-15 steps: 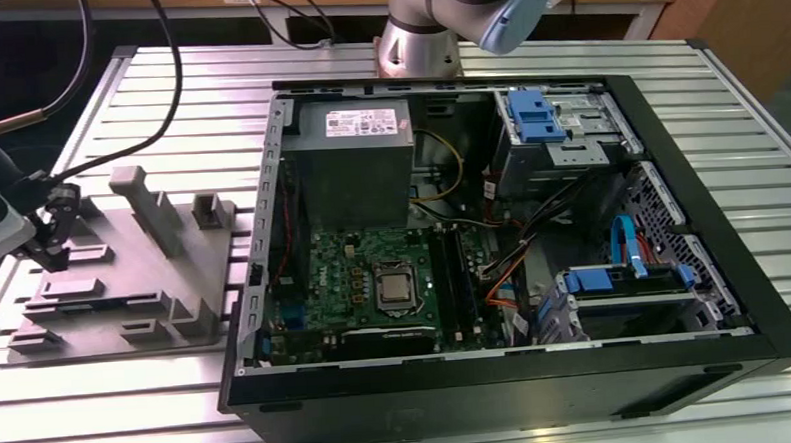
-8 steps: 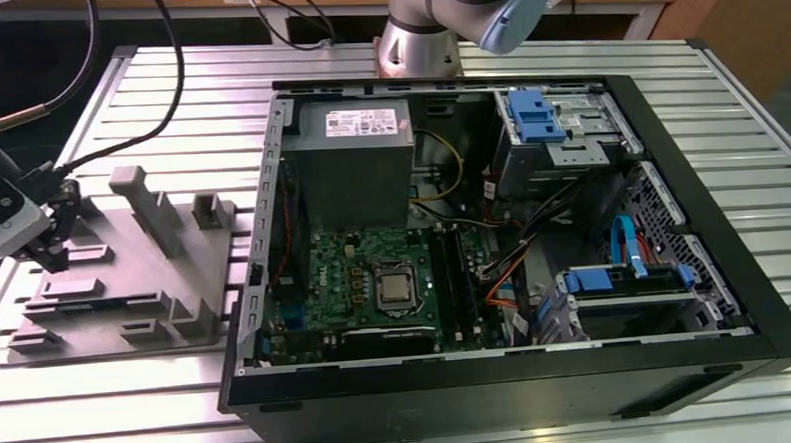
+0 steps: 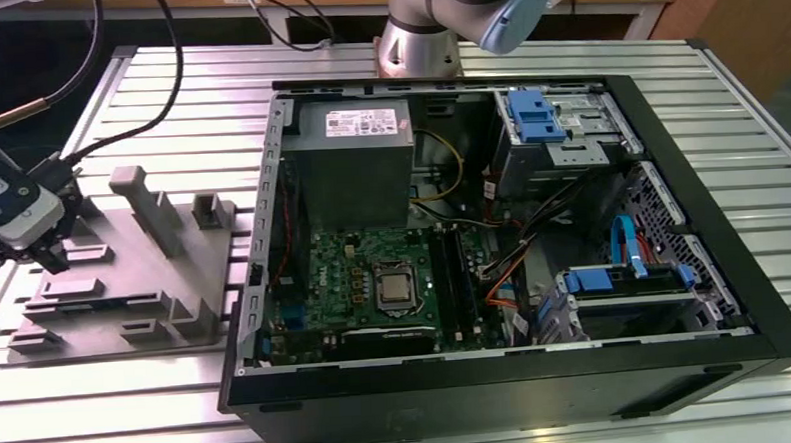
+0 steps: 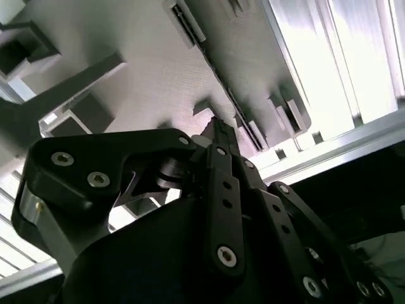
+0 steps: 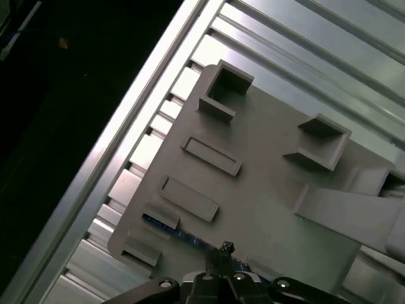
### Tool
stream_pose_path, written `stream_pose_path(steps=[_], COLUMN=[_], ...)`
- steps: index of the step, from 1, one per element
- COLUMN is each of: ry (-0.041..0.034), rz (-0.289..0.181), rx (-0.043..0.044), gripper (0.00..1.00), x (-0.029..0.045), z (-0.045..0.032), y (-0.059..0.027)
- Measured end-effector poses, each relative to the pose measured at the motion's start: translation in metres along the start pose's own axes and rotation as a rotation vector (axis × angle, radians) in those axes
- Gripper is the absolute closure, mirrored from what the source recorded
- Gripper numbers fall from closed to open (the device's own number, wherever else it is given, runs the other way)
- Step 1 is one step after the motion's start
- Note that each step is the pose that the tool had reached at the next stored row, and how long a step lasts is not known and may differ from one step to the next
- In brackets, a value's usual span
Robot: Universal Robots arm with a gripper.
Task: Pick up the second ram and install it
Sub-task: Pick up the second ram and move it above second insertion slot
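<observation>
**Exterior view.** The gripper (image 3: 54, 258) hangs over the grey fixture tray (image 3: 171, 291) at the exterior view's left, well apart from the open computer case (image 3: 718, 267). The second ram (image 3: 90, 305) lies in the tray, just below the gripper.

**Second wrist view.** The gripper (image 4: 217, 126) has its jaws drawn together, with the tips above a long narrow slot of the tray (image 4: 145, 69).

**First wrist view.** The second ram (image 5: 180, 233) stands on edge near the tray's rim. The gripper (image 5: 225, 247) is clear above its upper edge. It does not pinch the board.
</observation>
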State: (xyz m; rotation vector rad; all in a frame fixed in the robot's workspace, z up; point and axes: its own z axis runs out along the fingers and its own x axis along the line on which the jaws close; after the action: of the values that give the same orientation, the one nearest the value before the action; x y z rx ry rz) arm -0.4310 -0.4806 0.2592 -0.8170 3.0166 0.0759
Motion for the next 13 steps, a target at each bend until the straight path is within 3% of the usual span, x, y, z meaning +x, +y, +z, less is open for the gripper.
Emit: stream_pose_path(steps=[13], ry=[0.0101], rz=[-0.236], rx=[-0.0064], gripper=[0.93], x=[0.0001], z=[0.0034], y=[-0.0002])
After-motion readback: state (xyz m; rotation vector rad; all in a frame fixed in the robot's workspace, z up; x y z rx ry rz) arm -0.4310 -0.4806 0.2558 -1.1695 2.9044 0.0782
